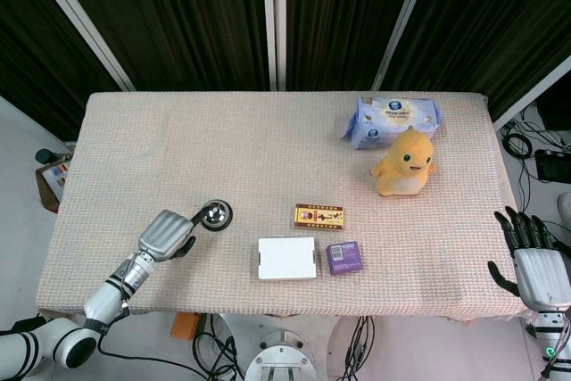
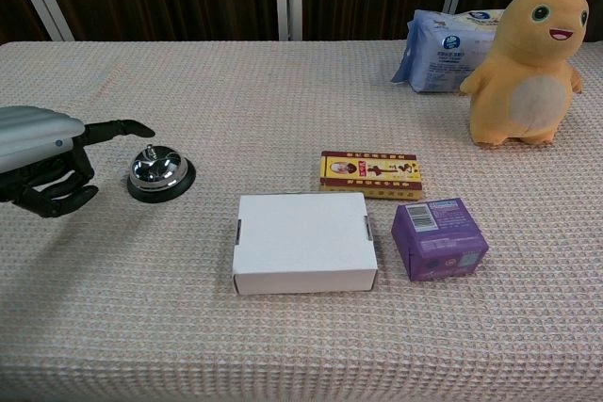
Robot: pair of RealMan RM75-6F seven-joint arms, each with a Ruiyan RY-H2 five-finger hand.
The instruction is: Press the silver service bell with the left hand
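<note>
The silver service bell on its black base stands on the woven cloth at the front left, also in the chest view. My left hand hovers just left of it, seen at the left edge of the chest view. One finger points out level, its tip above and slightly left of the bell's button, not touching it. The other fingers are curled under and hold nothing. My right hand rests off the table's front right corner with fingers spread and empty.
A white box, a purple box and a red-yellow packet lie right of the bell. A yellow plush toy and a tissue pack sit at the back right. The table edge is close in front.
</note>
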